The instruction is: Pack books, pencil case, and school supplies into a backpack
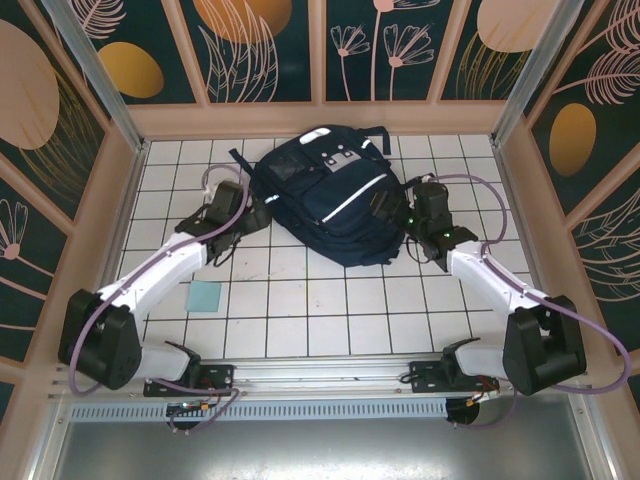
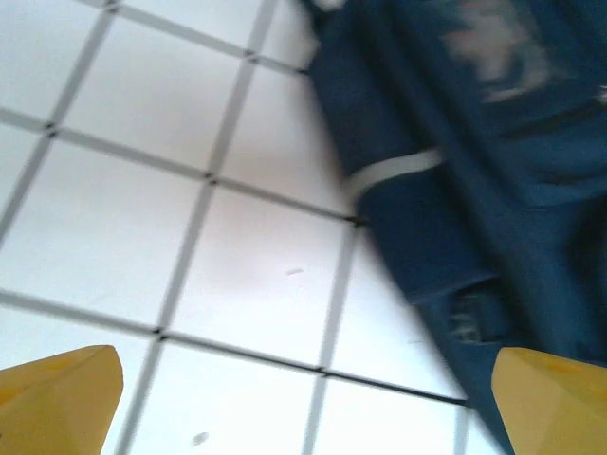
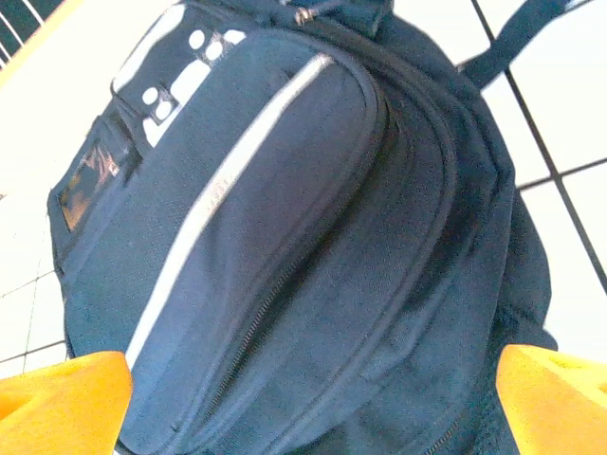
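Note:
The navy backpack (image 1: 330, 200) with white stripes lies flat at the back middle of the tiled table, and its zippers look shut. Beside its left edge my left gripper (image 1: 247, 213) stands open; in the left wrist view the gripper (image 2: 308, 408) has bare tile between its yellow fingertips (image 2: 59, 396), with the backpack (image 2: 474, 190) to the right. At the bag's right side my right gripper (image 1: 405, 214) is open too. The right wrist view looks onto the backpack (image 3: 313, 246), with the gripper (image 3: 303, 408) spread wide above the fabric. A small pale-teal card (image 1: 204, 296) lies on the tiles. The books and pencil case are out of view.
Wooden walls (image 1: 320, 118) close in the white tiled table (image 1: 300, 320) at the back and both sides. A metal rail (image 1: 320, 375) with both arm bases runs along the near edge. A dark strap (image 3: 517, 38) trails from the bag onto the tiles.

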### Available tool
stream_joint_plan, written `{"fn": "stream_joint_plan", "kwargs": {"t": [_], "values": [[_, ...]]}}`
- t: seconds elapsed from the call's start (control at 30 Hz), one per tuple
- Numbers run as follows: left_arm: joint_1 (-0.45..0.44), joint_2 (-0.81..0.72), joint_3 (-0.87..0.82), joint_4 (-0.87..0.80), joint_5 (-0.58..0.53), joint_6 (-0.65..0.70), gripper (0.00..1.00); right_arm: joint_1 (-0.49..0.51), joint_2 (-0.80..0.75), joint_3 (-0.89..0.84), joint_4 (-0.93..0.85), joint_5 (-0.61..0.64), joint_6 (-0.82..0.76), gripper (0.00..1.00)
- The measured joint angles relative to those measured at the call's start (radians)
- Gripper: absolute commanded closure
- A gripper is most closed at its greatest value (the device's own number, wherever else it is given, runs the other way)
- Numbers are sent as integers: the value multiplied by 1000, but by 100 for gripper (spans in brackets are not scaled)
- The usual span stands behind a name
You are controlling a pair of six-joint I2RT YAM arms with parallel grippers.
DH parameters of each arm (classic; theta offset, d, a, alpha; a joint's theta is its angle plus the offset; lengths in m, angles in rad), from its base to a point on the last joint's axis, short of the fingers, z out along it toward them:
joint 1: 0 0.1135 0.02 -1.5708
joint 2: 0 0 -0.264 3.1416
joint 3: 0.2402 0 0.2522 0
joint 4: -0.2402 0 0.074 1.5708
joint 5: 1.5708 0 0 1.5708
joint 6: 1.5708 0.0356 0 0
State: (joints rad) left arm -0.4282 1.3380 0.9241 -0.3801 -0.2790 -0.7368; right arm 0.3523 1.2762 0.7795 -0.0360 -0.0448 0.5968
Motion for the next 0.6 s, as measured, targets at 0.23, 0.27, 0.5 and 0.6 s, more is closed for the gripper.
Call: {"fn": "stream_joint_plan", "kwargs": {"t": [0.23,0.27,0.5,0.6], "values": [[58,-69,-123,-190,-52,-212,1,0,37,-50,40,-64,31,1],[57,-65,-128,-224,-51,-248,1,1,48,-50,45,-70,34,1],[57,-70,-204,-298,16,-488,1,1,104,-49,63,-95,38,1],[57,-120,-276,-303,35,-598,1,2,111,-49,63,-95,38,1]]}}
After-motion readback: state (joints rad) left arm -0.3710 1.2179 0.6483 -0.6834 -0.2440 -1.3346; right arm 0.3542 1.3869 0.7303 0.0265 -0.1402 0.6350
